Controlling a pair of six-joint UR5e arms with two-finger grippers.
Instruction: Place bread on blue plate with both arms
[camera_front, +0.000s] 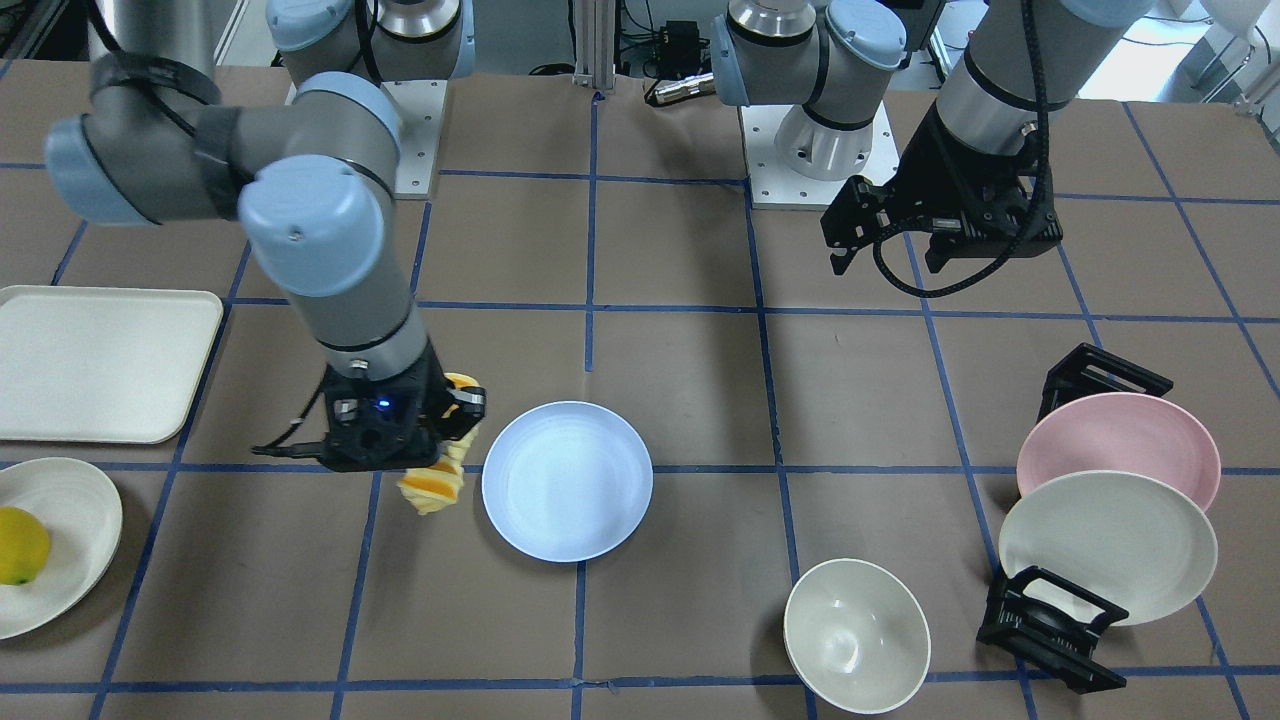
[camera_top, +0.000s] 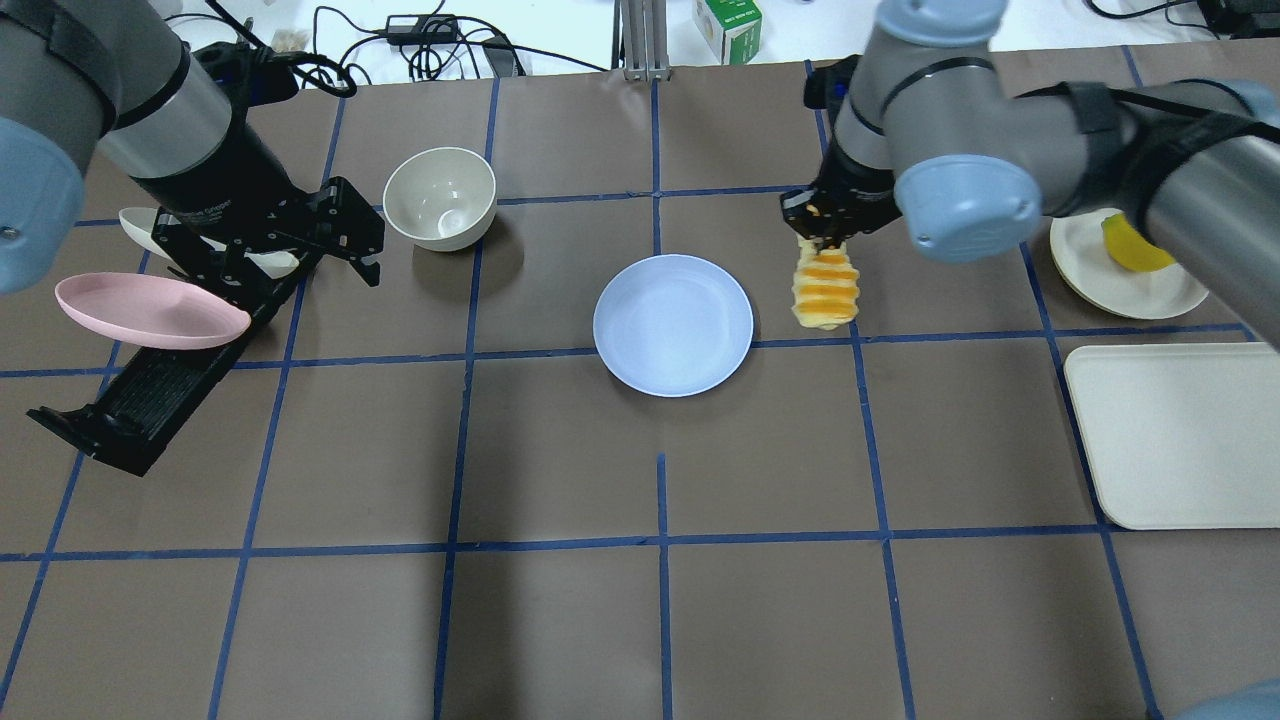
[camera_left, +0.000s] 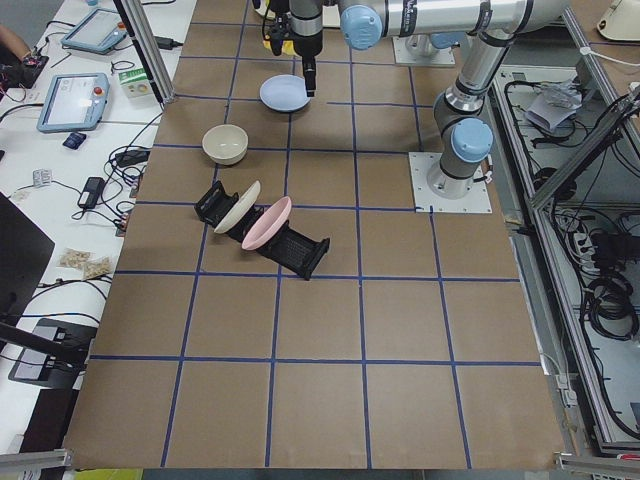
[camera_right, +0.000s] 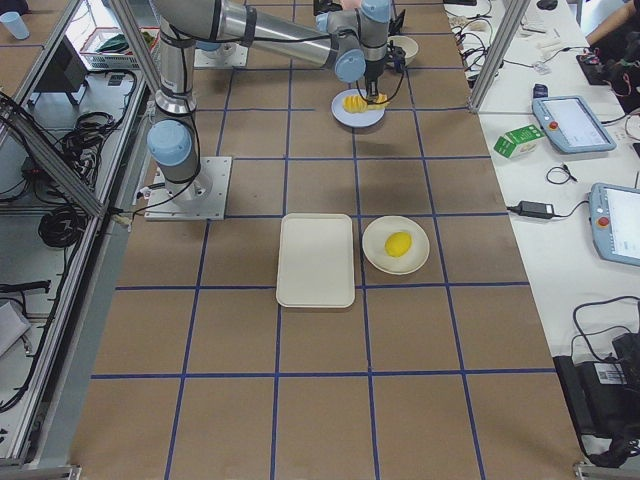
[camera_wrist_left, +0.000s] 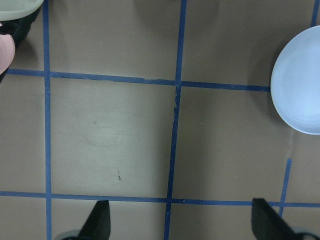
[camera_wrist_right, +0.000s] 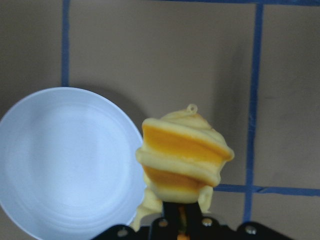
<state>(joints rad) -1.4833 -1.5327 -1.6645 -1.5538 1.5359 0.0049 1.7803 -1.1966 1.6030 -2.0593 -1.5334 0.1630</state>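
The brown bench (camera_top: 560, 620) has plenty on it, but only the middle matters here. The right arm (camera_front: 330, 250) reaches well in; the left arm (camera_top: 170, 130) hangs back near the rack of plates, well apart from the action. The blue plate (camera_top: 672, 325) lies bare at the centre. The bread (camera_top: 825, 290) dangles end-down just beside the plate's rim on the robot's right, not yet over it. The right fingers (camera_front: 470, 402) are clamped on its upper end; the left fingers (camera_wrist_left: 100, 222) stand wide apart over bare bench, holding nothing. I'd call this the carry. Next, I reckon, the loaf must cross sideways over the rim, lower flat and be let go.
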